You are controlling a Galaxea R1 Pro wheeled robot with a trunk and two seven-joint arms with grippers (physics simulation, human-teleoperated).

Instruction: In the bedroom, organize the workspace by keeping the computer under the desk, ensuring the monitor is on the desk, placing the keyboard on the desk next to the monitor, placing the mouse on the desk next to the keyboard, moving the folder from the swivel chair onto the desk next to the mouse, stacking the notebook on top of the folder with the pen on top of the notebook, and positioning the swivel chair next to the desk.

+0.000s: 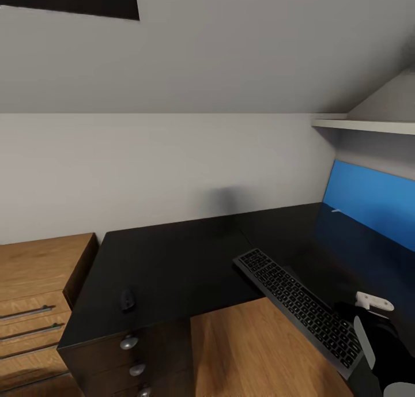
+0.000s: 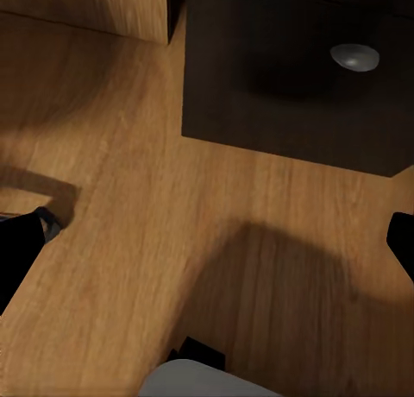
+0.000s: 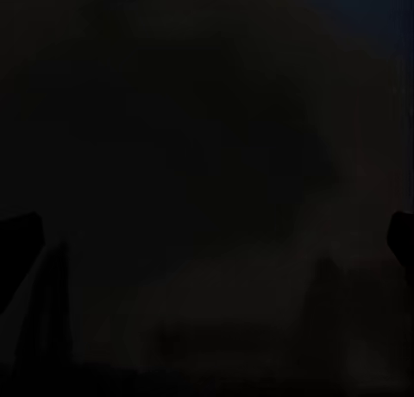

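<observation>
A wooden chest of drawers [image 1: 34, 293] with long metal handles is standing at the far left of the head view, farthest from the right arm, and its side is meeting the black desk [image 1: 173, 259]. A dark mouse [image 1: 127, 299] is lying near the desk's front left edge, well to the left of the right arm and apart from the keyboard. Beneath it, a column of round silver knobs [image 1: 129, 343] is running down the desk's drawer front, and the wooden floor [image 1: 253, 356] is showing in the recess of the L-shaped top. The keyboard [image 1: 300, 305] is lying diagonally across the inner corner of the desk, its near end hanging past the edge over the floor and reaching just beside the right arm [image 1: 380, 339] (dark forearm with a white fitting) at the lower right. A blue panel [image 1: 369, 204] is leaning up behind the desk's right wing, beyond the arm, under a white shelf [image 1: 363, 124]. In the left wrist view the left gripper [image 2: 207, 242] is hanging wide open over the floor, its dark fingertips [image 2: 21, 242] at the frame's edges, facing a dark drawer front with one knob [image 2: 354, 56]. The right wrist view is almost black; the right gripper [image 3: 207, 242] appears to be spread, with a dark fingertip [image 3: 401, 233] at each edge, though what lies before it cannot be told.
</observation>
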